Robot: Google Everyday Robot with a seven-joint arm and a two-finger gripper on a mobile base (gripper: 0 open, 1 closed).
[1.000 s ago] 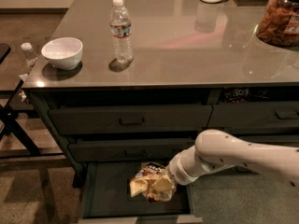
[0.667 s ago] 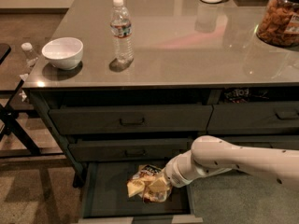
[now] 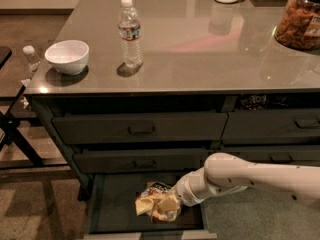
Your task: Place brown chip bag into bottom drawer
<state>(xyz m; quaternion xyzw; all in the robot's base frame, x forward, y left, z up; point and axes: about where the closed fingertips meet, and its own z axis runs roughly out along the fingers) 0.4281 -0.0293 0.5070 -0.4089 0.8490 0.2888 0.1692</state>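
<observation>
The brown chip bag [image 3: 151,202] is crumpled, with a dark top panel and pale yellow-tan edges. It is low inside the open bottom drawer [image 3: 114,210] of the left stack, over the dark floor right of middle. My gripper [image 3: 169,204] reaches in from the right at the end of the white arm [image 3: 235,176] and is shut on the bag's right side. The bag hides only the tips of the gripper. I cannot tell whether the bag touches the drawer floor.
Two shut drawers [image 3: 140,129] with recessed handles are above the open one. The tabletop [image 3: 200,59] holds a white bowl [image 3: 67,56], a water bottle [image 3: 130,31] and a clear jar of brown snacks [image 3: 300,19]. A dark stand [image 3: 15,139] is at the left.
The arm has moved slightly left and down, carrying the chip bag lower into the open bottom drawer. Nothing on the tabletop has moved.
</observation>
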